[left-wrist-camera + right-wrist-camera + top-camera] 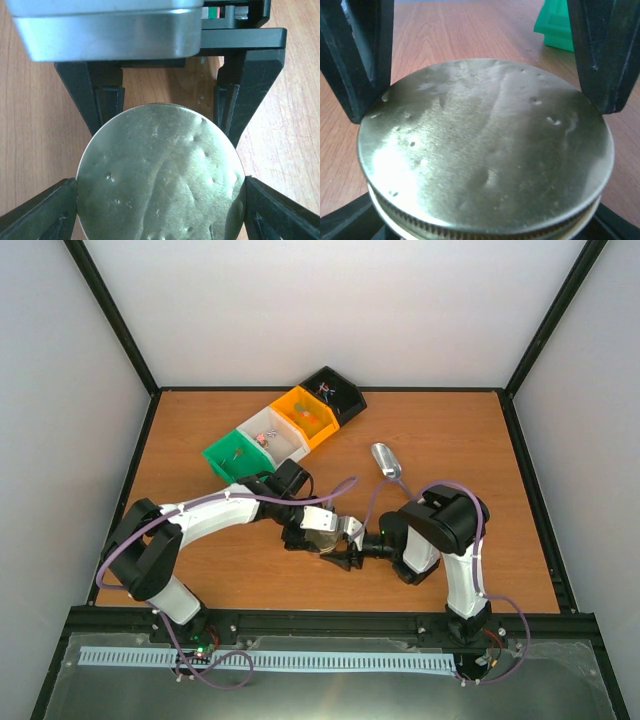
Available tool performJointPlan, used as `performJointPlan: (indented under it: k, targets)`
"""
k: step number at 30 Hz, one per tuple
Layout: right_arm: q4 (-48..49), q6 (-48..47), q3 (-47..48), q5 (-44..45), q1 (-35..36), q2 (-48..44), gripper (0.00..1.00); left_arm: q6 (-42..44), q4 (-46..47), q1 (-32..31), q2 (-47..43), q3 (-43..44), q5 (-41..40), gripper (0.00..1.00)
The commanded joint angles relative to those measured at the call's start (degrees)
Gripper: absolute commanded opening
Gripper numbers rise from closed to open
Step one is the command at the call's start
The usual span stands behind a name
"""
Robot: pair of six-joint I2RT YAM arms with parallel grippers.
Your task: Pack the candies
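The candies are tiny wrapped sweets, a few lying in each of the green bin (pixel 226 456), white bin (pixel 268 432), orange bin (pixel 306 416) and black bin (pixel 334 392). Both arms meet mid-table at a jar with a round gold lid (pixel 324 522). In the left wrist view the lid (pixel 160 175) fills the space between my left gripper (pixel 160 200), whose fingers (pixel 50 210) press against both sides. The lid (pixel 485 145) also sits in my right gripper (pixel 485 222); its fingers (pixel 342 222) lie by the rim, contact unclear.
A shiny metal scoop (pixel 385 459) lies on the table right of the bins, behind the right arm. The four bins stand in a diagonal row at the back centre. The green bin (pixel 557 27) shows beyond the lid in the right wrist view.
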Motion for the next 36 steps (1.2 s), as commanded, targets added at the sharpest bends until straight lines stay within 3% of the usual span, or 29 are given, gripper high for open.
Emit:
performJointPlan:
  k: [1, 3, 5, 10, 15, 18, 22, 26, 29, 34, 36]
  targets:
    - [7.7, -2.4, 0.4, -2.9, 0.5, -1.3, 0.83, -2.3, -3.1, -0.1, 3.1, -2.0, -5.6, 0.59]
    - [7.6, -1.2, -0.2, 2.3, 0.6, -2.4, 0.97, -10.8, 0.6, 0.0, 3.8, -1.8, -9.4, 0.59]
    - [6.8, 0.0, -0.9, 7.0, 0.8, -3.5, 1.00, -17.1, 4.5, 0.0, 3.3, -2.3, -11.1, 0.60]
    - [1.9, 0.4, -0.1, 13.8, 2.5, -4.1, 1.00, -28.6, 7.7, -0.1, 3.7, -1.1, -12.3, 0.62]
    - [0.7, -0.4, 2.0, 17.0, 3.2, -2.3, 0.94, -28.8, 6.8, -0.4, 4.9, -0.1, -11.7, 0.61]
    - [0.2, -1.3, 1.9, 18.5, 3.2, -1.7, 0.92, -27.4, 6.0, -0.4, 4.7, -0.7, -10.7, 0.60]
    - [0.5, -2.9, 1.0, 16.7, 2.8, -1.4, 0.82, -23.7, 5.2, -0.4, 3.2, -1.5, -8.0, 0.59]
    - [2.6, -2.0, 0.5, 8.2, 0.8, -1.0, 0.64, -14.8, 1.4, -0.4, 1.1, -1.9, -3.9, 0.59]
    - [3.7, -0.3, 0.7, 0.1, -0.9, -0.8, 0.56, -4.8, -3.8, -0.4, -0.4, -1.9, 0.4, 0.59]
    - [3.1, -4.1, 1.1, -9.7, -1.6, -1.4, 0.53, 6.1, -9.3, -0.4, -1.1, -1.4, 2.8, 0.58]
    - [1.7, -5.0, 1.6, -9.6, -1.6, -2.0, 0.59, 6.2, -9.0, -0.4, -1.2, -1.6, 2.6, 0.57]
